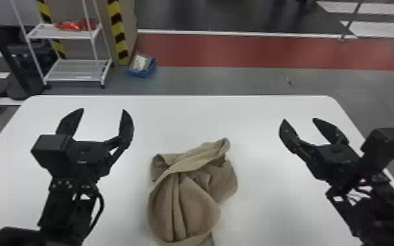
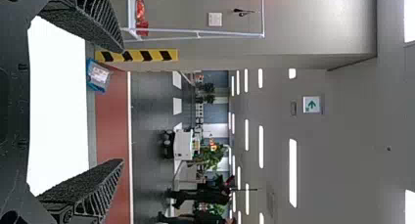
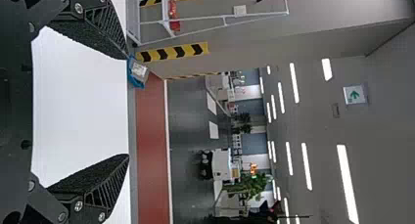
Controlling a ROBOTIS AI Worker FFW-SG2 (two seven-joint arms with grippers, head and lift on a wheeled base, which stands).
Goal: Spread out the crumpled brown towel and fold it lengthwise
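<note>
Head view, crumpled brown towel: the brown towel (image 1: 196, 196) lies bunched on the white tabletop (image 1: 255, 108), between the 2 arms, with a thick rolled fold (image 1: 193, 162) across its far part.
Head view, towel's long axis: the heap runs roughly away from the robot, its far end leaning right; its near end runs out at the bottom edge.
Head view, left gripper: the left gripper (image 1: 103, 110) hangs to the left of the towel, its 2 fingers wide apart with nothing between them.
Head view, right gripper: the right gripper (image 1: 299, 120) stands off to the right, also spread and empty.
Head view, nearer arm: the left one, by my eye; both sets of tips point past the towel, so each probably has to draw back and turn inward and down.
Head view, coming move: likely 1 grip on each side of the heap; pinching 2 layers together could keep it bunched.
Left wrist view, jaws: wide, fingers (image 2: 80, 185) facing across bare tabletop, the blue bin (image 2: 98, 76) beyond.
Right wrist view, jaws: wide too, fingers (image 3: 93, 31) well apart, holding nothing.
</note>
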